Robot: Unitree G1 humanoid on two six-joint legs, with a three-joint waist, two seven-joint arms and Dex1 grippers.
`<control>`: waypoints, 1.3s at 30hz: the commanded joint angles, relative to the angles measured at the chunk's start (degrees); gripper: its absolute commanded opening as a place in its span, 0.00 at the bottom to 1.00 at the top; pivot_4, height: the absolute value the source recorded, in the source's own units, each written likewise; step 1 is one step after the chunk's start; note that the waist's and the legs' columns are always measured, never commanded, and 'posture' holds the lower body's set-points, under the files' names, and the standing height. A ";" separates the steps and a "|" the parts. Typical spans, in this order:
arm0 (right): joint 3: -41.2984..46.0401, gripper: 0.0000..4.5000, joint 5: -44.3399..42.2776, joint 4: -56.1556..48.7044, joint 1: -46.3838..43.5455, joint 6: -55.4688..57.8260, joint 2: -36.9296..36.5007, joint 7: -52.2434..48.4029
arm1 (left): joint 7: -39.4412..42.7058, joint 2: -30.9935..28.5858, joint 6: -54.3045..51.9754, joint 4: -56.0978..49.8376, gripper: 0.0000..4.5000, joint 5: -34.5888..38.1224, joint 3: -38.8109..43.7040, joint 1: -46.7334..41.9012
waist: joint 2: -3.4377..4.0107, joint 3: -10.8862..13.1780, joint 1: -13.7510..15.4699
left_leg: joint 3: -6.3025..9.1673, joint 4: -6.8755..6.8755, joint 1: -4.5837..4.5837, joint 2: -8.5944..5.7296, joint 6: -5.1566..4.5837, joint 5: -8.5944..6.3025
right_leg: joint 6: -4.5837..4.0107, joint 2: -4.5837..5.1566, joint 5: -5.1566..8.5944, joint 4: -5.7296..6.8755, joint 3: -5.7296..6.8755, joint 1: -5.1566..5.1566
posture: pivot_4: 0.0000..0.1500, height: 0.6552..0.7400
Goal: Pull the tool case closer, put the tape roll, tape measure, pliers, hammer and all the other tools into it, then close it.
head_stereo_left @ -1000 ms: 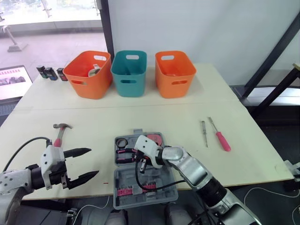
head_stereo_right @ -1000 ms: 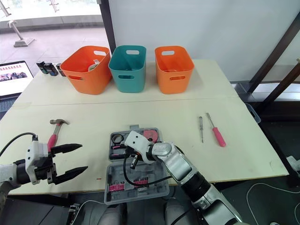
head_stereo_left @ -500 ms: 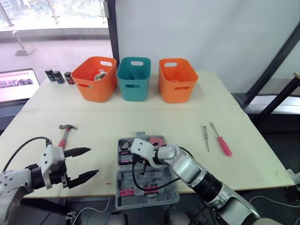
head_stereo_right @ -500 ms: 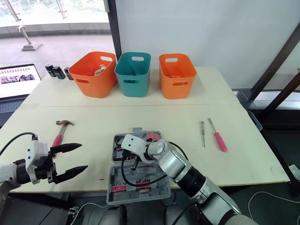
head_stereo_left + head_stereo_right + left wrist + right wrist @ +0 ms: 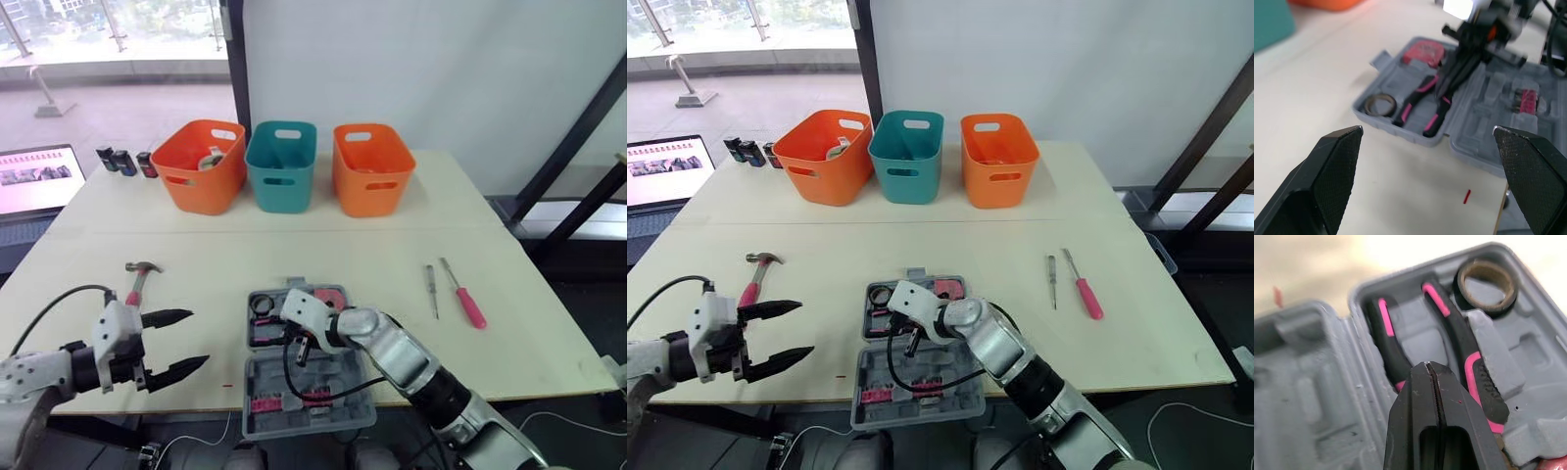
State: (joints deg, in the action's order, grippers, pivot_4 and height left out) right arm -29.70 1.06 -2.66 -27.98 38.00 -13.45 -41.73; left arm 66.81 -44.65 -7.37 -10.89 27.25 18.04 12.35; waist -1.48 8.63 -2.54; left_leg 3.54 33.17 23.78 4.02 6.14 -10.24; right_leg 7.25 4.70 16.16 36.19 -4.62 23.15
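The grey tool case (image 5: 313, 380) lies open at the table's front edge, between my arms. Its far half holds a tape roll (image 5: 260, 304), pink-and-black pliers (image 5: 1469, 367) and a pink tape measure (image 5: 326, 294). My right gripper (image 5: 1428, 366) is shut with nothing in it, tips just above the pliers' handles. My left gripper (image 5: 196, 340) stands open left of the case, above bare table. A pink-handled hammer (image 5: 140, 279) lies just beyond it. Two screwdrivers, a slim grey one (image 5: 432, 290) and a pink one (image 5: 463, 296), lie to the right.
Three bins stand in a row at the back: orange (image 5: 204, 164), teal (image 5: 281, 164) and orange (image 5: 372, 168). Small black items (image 5: 122, 162) sit at the back left. A cable runs from my right wrist over the case's near half.
The head view has shifted slightly. My right gripper stays shut over the pliers in the case, and my left gripper holds open in the same place.
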 commanded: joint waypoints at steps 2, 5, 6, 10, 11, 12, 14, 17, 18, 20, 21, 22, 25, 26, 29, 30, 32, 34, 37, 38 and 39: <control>9.16 0.00 -8.23 -12.15 -1.56 4.58 -3.00 -4.40 | -1.14 0.25 -1.08 -0.67 0.94 -0.12 -1.72 -0.82 | 0.10 0.07 0.05 | 0.02 0.00 0.33 0.01 -0.01 0.02 | 0.03 -0.04 -0.01 0.07 0.00 0.18 | 1.00 1.00; 14.73 0.00 -13.26 -15.97 -1.76 11.61 -11.46 -9.67 | -0.31 -0.33 -2.22 0.38 0.72 -0.85 -4.08 -1.23 | 0.14 0.12 0.16 | 0.05 -0.03 0.49 0.01 -0.02 0.02 | 0.14 -0.05 0.05 0.06 0.03 0.27 | 1.00 1.00; 15.49 0.00 -14.13 -16.26 -1.70 13.05 -15.20 -11.53 | -0.56 -0.21 -2.21 0.99 0.58 -1.50 -4.95 -1.80 | 0.16 0.19 0.34 | 0.05 -0.03 0.53 0.00 -0.02 0.02 | 0.14 -0.04 0.06 0.01 0.02 0.26 | 1.00 1.00; 13.68 0.00 -13.19 -13.98 -1.14 12.68 -25.20 -14.80 | -2.32 0.86 -1.45 3.09 0.12 -4.13 -8.02 -4.11 | 0.13 0.51 0.43 | 0.04 0.02 0.58 -0.05 -0.01 0.01 | 0.11 0.01 0.06 -0.08 0.01 0.29 | 1.00 1.00; 12.91 0.00 -12.19 -12.25 -1.45 13.06 -26.89 -14.61 | -2.75 1.17 -1.30 3.45 0.02 -4.99 -9.19 -4.70 | 0.17 0.55 0.18 | 0.05 0.02 0.57 -0.04 -0.01 0.01 | 0.10 0.00 0.06 -0.06 0.02 0.31 | 1.00 1.00; 12.35 0.00 -11.55 -10.99 -1.72 13.31 -27.99 -14.46 | -3.04 1.39 -1.21 3.73 0.01 -5.58 -10.00 -5.15 | 0.18 0.57 -0.08 | 0.05 0.02 0.57 -0.04 -0.01 0.01 | 0.07 0.00 0.04 -0.04 0.01 0.34 | 1.00 1.00; 7.98 0.00 -7.41 -8.57 -2.00 11.59 -31.99 -15.20 | -4.94 2.46 -1.32 4.52 0.01 -8.34 -13.00 -6.89 | 0.24 0.62 -0.03 | 0.04 0.02 0.57 -0.04 -0.02 0.02 | 0.06 0.00 0.02 -0.04 -0.01 0.33 | 1.00 1.00; 3.17 0.00 -4.45 -8.48 -2.38 10.04 -34.12 -16.32 | -6.71 3.16 -2.88 4.57 0.01 -10.93 -16.29 -8.25 | 0.21 0.69 -0.04 | 0.02 0.04 0.61 -0.05 -0.02 0.02 | 0.09 0.00 0.03 -0.07 -0.02 0.34 | 1.00 1.00; 2.03 0.00 -3.76 -8.60 -2.57 9.77 -34.12 -16.48 | -7.00 3.28 -2.86 4.67 0.01 -11.53 -17.05 -8.44 | 0.19 0.72 -0.08 | 0.02 0.03 0.61 -0.04 -0.02 0.01 | 0.12 -0.01 0.04 -0.06 -0.02 0.36 | 1.00 1.00; 0.21 0.00 -2.59 -8.82 -2.93 9.72 -33.42 -16.47 | -7.75 3.48 -3.39 4.86 0.01 -12.34 -18.15 -8.78 | 0.23 0.77 -0.04 | 0.03 -0.01 0.61 -0.04 -0.03 0.01 | 0.14 -0.03 0.04 -0.02 -0.01 0.40 | 1.00 1.00; -1.07 0.00 -1.84 -8.99 -3.10 9.69 -32.77 -16.35 | -8.11 3.53 -3.51 5.05 0.01 -12.97 -18.77 -8.94 | 0.22 0.81 0.00 | 0.04 -0.02 0.61 -0.04 -0.03 0.01 | 0.15 -0.03 0.05 0.00 -0.01 0.41 | 1.00 1.00; -2.68 0.00 -0.97 -9.45 -3.27 9.63 -32.15 -16.38 | -8.77 3.62 -3.84 5.30 0.01 -13.66 -19.27 -9.19 | 0.22 0.81 0.02 | 0.04 -0.01 0.61 -0.04 -0.03 0.01 | 0.16 -0.03 0.05 0.01 -0.01 0.41 | 1.00 1.00; -4.53 0.00 0.03 -10.04 -3.43 9.83 -30.24 -16.14 | -9.63 3.71 -3.65 5.86 0.01 -14.99 -20.30 -9.74 | 0.17 0.84 0.06 | 0.04 0.03 0.61 -0.04 -0.03 0.01 | 0.15 -0.03 0.05 0.01 -0.01 0.38 | 1.00 1.00; -5.24 0.00 0.59 -10.06 -3.71 9.88 -29.64 -16.04 | -10.19 3.87 -3.42 6.26 0.01 -15.97 -20.96 -10.01 | 0.18 0.84 0.08 | 0.04 0.05 0.61 -0.04 -0.03 0.02 | 0.15 -0.03 0.05 0.01 -0.01 0.37 | 1.00 1.00; -7.37 0.00 1.76 -10.57 -4.48 10.55 -27.69 -15.93 | -11.77 4.82 -3.29 7.02 0.01 -18.48 -23.46 -10.83 | 0.18 0.85 0.16 | 0.04 0.08 0.61 -0.04 -0.01 0.02 | 0.14 -0.03 0.04 0.01 -0.01 0.34 | 1.00 1.00; -7.82 0.00 2.01 -10.66 -4.65 10.72 -27.14 -15.91 | -12.05 5.17 -3.73 7.01 0.01 -18.95 -24.21 -11.05 | 0.18 0.85 0.15 | 0.04 0.10 0.61 -0.04 -0.01 0.02 | 0.14 -0.03 0.03 0.01 -0.01 0.32 | 1.00 1.00; -8.36 0.00 2.47 -10.49 -4.91 11.05 -26.04 -15.67 | -12.48 6.02 -4.51 6.92 0.01 -19.42 -25.49 -11.66 | 0.18 0.84 0.17 | 0.04 0.10 0.61 -0.04 -0.01 0.02 | 0.15 -0.03 0.03 0.01 0.00 0.31 | 1.00 1.00; -8.72 0.00 3.19 -9.90 -5.33 10.92 -25.54 -15.62 | -11.92 6.69 -5.64 6.42 0.01 -19.01 -26.50 -12.27 | 0.19 0.84 0.25 | 0.06 0.09 0.60 -0.04 -0.01 0.02 | 0.15 -0.03 0.03 0.02 0.02 0.30 | 1.00 1.00; -9.81 0.00 4.62 -9.34 -6.14 10.13 -25.70 -16.43 | -11.57 7.42 -6.82 6.59 0.01 -19.11 -27.51 -13.37 | 0.19 0.84 0.33 | 0.07 0.11 0.58 -0.04 -0.01 0.03 | 0.15 -0.04 0.02 0.06 0.03 0.28 | 1.00 1.00; -9.97 0.00 4.88 -9.36 -6.31 9.99 -25.64 -16.61 | -11.57 7.71 -6.81 7.44 0.01 -19.57 -27.96 -14.09 | 0.19 0.84 0.31 | 0.08 0.15 0.58 -0.04 -0.01 0.03 | 0.15 -0.04 0.02 0.06 0.03 0.26 | 1.00 1.00; -10.15 0.00 5.14 -9.25 -6.53 9.80 -25.52 -16.78 | -11.56 7.94 -6.46 8.54 0.01 -20.22 -28.47 -14.94 | 0.19 0.84 0.39 | 0.07 0.18 0.58 -0.05 -0.01 0.03 | 0.15 -0.03 0.02 0.06 0.02 0.24 | 1.00 1.00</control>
State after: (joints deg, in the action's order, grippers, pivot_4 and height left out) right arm -39.20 5.76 -10.85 -33.46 49.15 -39.78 -58.02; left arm 54.95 -37.73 -14.14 -2.79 7.80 -8.12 -1.79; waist -1.29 9.47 -2.15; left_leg 3.62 33.38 24.36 3.96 6.13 -10.20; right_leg 7.41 4.67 16.18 36.24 -4.59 23.37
